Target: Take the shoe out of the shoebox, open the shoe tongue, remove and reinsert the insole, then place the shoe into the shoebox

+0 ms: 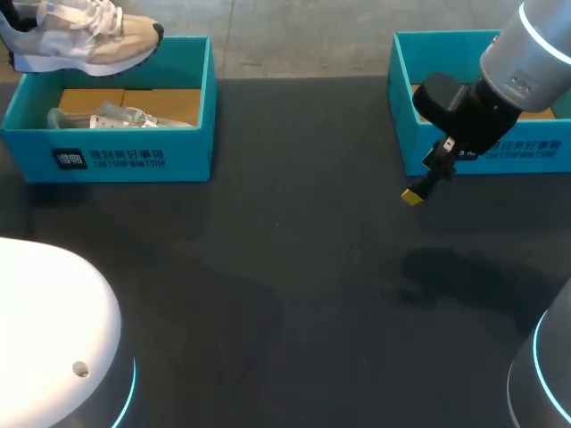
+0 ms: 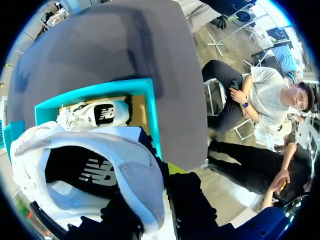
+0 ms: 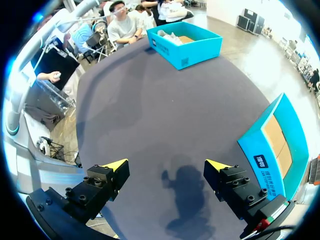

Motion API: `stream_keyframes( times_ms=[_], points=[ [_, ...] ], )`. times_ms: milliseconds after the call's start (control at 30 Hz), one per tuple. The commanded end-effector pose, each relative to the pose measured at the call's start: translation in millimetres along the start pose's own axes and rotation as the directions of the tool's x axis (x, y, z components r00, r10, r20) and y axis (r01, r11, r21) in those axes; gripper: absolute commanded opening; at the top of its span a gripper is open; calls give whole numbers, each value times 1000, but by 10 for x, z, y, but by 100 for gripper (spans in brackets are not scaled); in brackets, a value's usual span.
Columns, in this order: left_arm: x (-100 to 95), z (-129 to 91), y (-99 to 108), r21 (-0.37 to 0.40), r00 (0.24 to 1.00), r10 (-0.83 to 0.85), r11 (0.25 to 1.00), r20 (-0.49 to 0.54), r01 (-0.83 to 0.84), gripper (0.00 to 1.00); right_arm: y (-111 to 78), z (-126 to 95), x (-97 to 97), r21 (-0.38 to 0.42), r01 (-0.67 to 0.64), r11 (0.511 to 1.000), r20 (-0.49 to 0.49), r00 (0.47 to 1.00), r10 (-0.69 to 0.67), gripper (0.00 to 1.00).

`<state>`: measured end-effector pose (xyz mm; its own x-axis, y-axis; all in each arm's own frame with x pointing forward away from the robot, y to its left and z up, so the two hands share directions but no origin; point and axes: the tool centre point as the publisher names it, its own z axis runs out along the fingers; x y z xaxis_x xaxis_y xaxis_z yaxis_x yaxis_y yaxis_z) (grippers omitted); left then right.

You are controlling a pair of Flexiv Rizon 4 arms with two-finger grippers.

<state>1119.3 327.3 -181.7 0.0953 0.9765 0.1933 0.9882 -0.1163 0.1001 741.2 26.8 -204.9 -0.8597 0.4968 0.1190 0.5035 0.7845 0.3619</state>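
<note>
Head view: locate the shoe raised over the rear rim of the left shoebox. The right gripper hangs just in front of the right shoebox.

Left wrist view: the left gripper is clamped on the shoe's heel.

Right wrist view: note the right gripper's fingers spread wide above the table.

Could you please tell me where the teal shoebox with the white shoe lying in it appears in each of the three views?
Head view: the shoebox sits at the table's far left, below the lifted shoe.
Left wrist view: the shoebox lies just beyond the lifted shoe.
Right wrist view: the shoebox is far across the table, ahead of the right tool.
Shared landmark: the white shoe inside it.
</note>
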Motion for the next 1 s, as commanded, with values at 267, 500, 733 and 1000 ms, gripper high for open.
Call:
stream_keyframes(
  times_ms=[267, 500, 733, 1000],
  points=[
    [-97, 191, 108, 24, 1000, 14, 1000, -4, -14, 0, 4, 6, -5, 2, -1, 1000, -1, 1000, 1, 100],
    [-181, 336, 124, 32, 1000, 26, 999, -5, -25, 0, 4, 6, -5, 2, -1, 1000, -1, 1000, 1, 100],
    [-241, 476, 131, 42, 1000, 23, 999, -1, -23, 0, 4, 6, -5, 2, -1, 1000, -1, 1000, 1, 100],
    [-267, 584, 128, 57, 1000, 18, 998, 5, -18, 0, 4, 6, -5, 2, -1, 1000, -1, 1000, 1, 100]
  ],
)
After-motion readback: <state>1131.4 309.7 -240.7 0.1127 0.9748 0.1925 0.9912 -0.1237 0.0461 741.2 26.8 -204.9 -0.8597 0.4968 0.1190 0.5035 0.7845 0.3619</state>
